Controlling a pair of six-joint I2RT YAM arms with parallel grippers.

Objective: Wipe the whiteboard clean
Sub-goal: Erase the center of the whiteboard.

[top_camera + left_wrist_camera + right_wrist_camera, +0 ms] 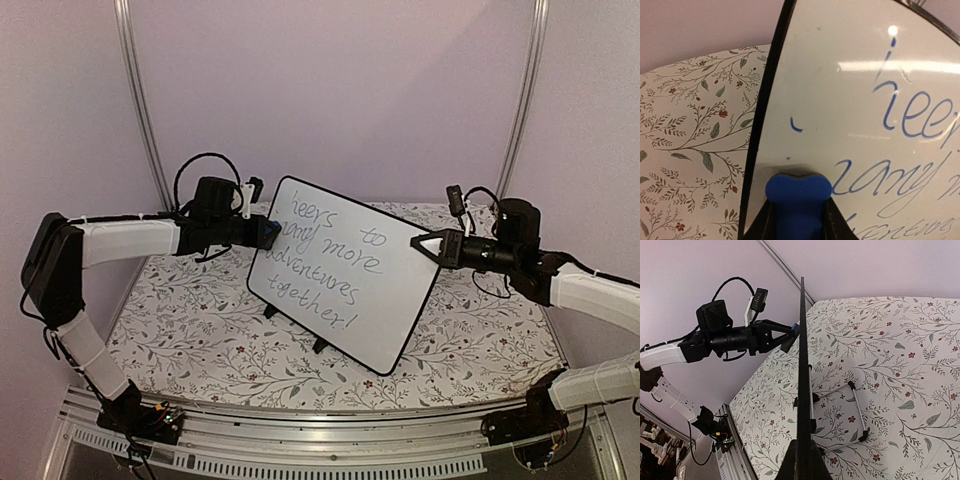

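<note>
**Whiteboard gripped at one edge above a flowered tabletop**

Nearest the arm bases lies the tabletop (200, 320), covered in a leaf-and-berry print. At its middle the whiteboard (340, 300) stands tilted, its upper left corner higher than its right, with black feet (320, 346) at the lower edge. Blue handwriting (325, 255) fills most of its face. The left hand (797, 212) is clamped on a blue eraser (797, 190), which presses against the board's face just inside the upper left edge. The right hand (425, 243) is closed on the board's upper right edge. A plain lilac wall (330, 90) stands behind.
</note>
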